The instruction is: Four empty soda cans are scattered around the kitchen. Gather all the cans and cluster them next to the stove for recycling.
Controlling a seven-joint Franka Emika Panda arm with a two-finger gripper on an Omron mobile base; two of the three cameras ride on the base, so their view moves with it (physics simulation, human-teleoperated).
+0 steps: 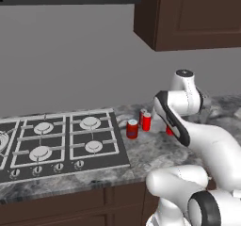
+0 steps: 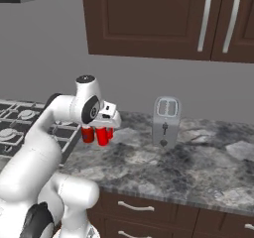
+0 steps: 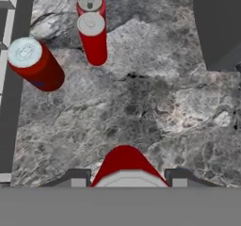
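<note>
The stove lies in the counter at the left, and its dark edge runs down the left of the hand view. Three red soda cans stand just to its right: one with a bluish patch and two close together. My gripper is shut on another red can, a short way right of those three over the counter. Whether that can touches the counter is hidden.
A silver slot toaster stands on the marble counter to the right of the cans; its dark side shows in the hand view. Brown wall cabinets hang overhead.
</note>
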